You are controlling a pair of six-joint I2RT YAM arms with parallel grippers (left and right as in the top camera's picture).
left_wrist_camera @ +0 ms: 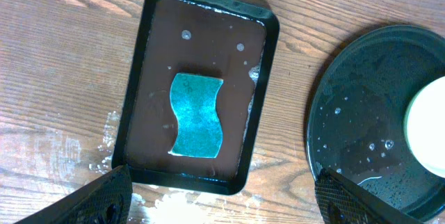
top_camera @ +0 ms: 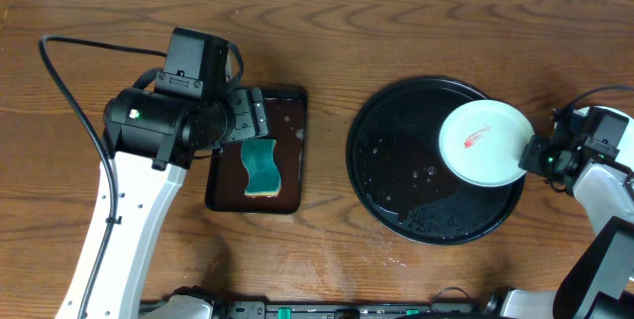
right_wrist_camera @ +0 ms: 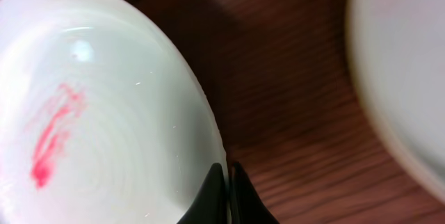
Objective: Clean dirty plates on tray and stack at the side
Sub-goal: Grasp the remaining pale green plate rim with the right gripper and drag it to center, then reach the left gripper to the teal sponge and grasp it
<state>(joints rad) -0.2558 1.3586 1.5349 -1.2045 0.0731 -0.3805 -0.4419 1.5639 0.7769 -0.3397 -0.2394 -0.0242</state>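
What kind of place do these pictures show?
Likely a robot lab bench staged for dishwashing: a left arm and a right arm at a wooden table, a sponge in a brown tray, a red-smeared plate at a wet black tray's edge.

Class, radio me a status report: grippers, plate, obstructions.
Left gripper open above teal sponge in rectangular brown tray. Right gripper shut on smeared mint-white round plate over glossy black round tray. Nothing blocking.

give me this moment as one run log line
left gripper: open above sponge | right gripper: shut on plate rim | plate: red smear, at right side of tray
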